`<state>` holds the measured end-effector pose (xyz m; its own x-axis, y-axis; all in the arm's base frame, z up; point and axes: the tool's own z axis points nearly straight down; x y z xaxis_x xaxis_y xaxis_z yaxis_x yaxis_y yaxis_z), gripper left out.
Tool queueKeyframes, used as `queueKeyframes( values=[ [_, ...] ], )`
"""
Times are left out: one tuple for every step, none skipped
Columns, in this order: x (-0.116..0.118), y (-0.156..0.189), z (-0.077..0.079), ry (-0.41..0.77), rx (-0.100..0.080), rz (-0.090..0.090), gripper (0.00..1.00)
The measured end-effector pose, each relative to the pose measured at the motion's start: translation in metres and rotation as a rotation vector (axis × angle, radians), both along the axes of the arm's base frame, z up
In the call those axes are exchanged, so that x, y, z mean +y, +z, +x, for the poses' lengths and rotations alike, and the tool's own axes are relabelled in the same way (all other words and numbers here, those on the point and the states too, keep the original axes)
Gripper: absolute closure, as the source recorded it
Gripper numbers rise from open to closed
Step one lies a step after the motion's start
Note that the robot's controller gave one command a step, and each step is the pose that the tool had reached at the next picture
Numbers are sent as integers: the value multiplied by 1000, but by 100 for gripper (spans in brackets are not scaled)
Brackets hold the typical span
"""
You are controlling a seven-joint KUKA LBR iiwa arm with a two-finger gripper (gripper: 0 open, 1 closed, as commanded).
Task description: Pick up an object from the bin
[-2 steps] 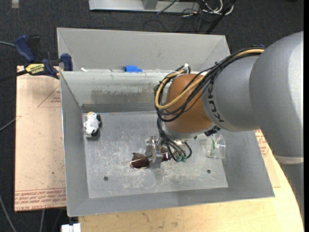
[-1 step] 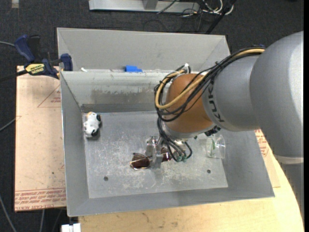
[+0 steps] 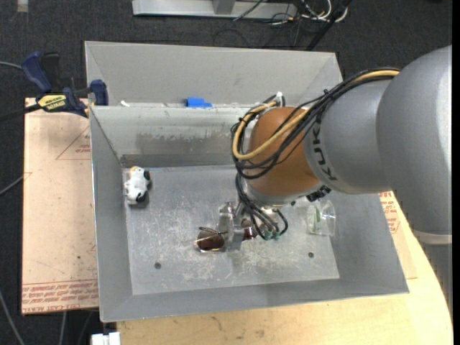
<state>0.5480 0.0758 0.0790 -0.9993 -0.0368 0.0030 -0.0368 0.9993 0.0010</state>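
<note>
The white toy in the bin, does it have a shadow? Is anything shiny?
In the camera view, the white toy drops a small dark shadow on the bin floor just below it; the dark brown thing in the middle has a bright glint; the clear plastic piece on the right catches light too.

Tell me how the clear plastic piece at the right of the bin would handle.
The clear plastic piece looks thin and see-through, so it is probably light and easily squashed. Its glossy surface may slip. Pushed on the bare metal floor of the bin, it would likely slide.
</note>
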Motion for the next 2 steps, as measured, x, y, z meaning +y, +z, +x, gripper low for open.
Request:
queueKeyframes(
  values=[
    [0, 13, 0, 0, -2, 0, 100],
    [0, 25, 0, 0, -2, 0, 100]
  ],
)
